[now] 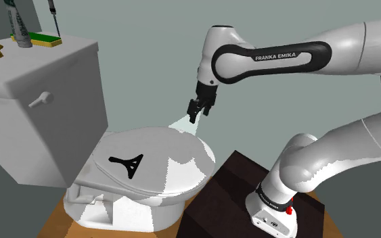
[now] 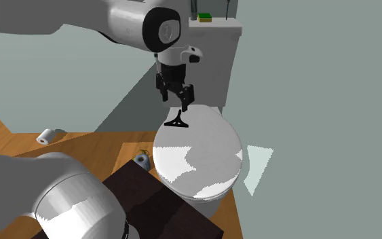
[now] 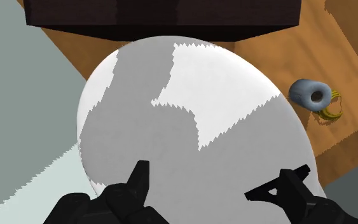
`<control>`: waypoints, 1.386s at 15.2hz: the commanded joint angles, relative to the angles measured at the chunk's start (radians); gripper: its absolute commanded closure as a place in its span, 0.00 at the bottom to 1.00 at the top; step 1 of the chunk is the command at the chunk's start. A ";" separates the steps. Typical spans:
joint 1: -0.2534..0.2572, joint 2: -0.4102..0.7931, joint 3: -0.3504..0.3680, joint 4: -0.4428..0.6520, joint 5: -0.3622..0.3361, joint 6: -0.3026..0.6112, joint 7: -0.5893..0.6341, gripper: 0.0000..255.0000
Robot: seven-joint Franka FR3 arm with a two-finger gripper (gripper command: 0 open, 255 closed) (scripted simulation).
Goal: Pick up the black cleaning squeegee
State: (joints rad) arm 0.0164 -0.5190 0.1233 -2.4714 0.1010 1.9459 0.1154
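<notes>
Squeegee [image 1: 129, 163]: black, lying flat on the closed white toilet lid [image 1: 182, 172]. In the shoulder view it sits on the lid's left part, toward the tank [image 1: 40, 128]. In the second exterior view it [image 2: 178, 122] lies at the far edge of the lid, near the tank.

Hand state: my hand [image 1: 197, 111] hangs in the air above the lid, clear of its surface. The fingers [image 3: 138, 181] stand wide apart and hold nothing; mostly bare lid shows between them. In the shoulder view my hand is up and to the right of the squeegee, apart from it. In the second exterior view my hand [image 2: 178, 97] appears just above the squeegee. In the wrist view the squeegee [image 3: 260, 193] lies behind my right finger, partly showing in the gap; I cannot tell whether they touch.

Surroundings:
- A green sponge [image 1: 47, 39] and a bottle [image 1: 18, 24] stand on top of the tank.
- My dark stand [image 1: 236, 189] sits close to the toilet on the wooden floor [image 2: 20, 146].
- A white paper roll [image 2: 47, 136] lies on the floor, far from the toilet.
- A blue-grey roll [image 3: 311, 94] lies on the floor near the stand.
</notes>
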 commanded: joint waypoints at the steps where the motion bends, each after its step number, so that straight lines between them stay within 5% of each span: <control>1: 0.009 0.068 0.016 0.003 0.007 0.070 0.004 0.00; 11: 0.038 0.443 0.080 0.127 -0.008 0.338 0.027 0.00; 21: 0.090 0.831 0.104 0.376 -0.097 0.490 0.080 0.00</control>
State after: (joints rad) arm 0.0992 0.2733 0.2270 -2.1245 0.0140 2.4234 0.1902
